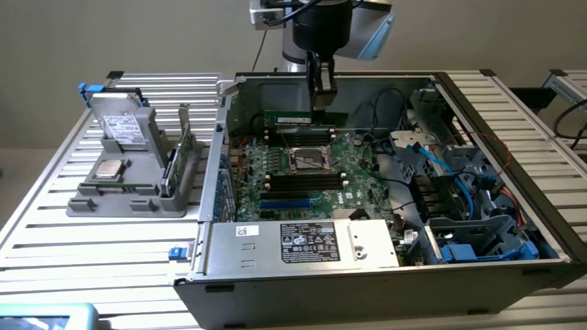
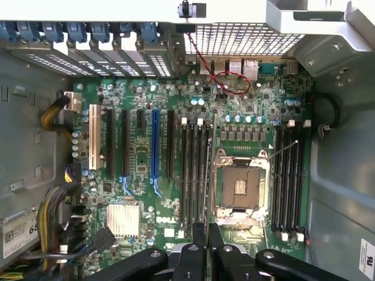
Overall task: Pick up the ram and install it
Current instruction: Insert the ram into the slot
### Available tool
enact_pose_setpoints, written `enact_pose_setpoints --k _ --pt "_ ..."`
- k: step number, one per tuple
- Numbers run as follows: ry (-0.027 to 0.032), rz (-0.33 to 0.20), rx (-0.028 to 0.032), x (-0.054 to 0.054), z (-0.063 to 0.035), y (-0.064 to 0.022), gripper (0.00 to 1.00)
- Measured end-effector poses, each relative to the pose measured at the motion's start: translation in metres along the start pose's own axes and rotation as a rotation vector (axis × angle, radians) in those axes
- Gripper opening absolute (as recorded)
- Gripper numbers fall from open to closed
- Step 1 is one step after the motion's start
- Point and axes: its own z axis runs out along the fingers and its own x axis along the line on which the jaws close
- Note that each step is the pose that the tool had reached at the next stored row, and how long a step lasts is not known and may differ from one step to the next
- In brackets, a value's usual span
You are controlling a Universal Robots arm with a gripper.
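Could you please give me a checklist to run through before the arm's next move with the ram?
1. Tool gripping the ram: ok.
2. Ram inside the case, over the motherboard: ok.
3. Ram running parallel to the black slots beside the processor socket: ok.
4. Slot latches open: cannot tell.
5. Ram seated in a slot: not yet.
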Motion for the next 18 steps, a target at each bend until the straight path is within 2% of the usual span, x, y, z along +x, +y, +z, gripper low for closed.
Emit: enact_pose_setpoints --k 10,18 --pt "-0.0012 -0.003 0.0001 -0.001 0.0176 -0.0008 0.14" --pt "-0.0037 -0.053 0.0015 -0.002 0.0247 -0.0016 0.14"
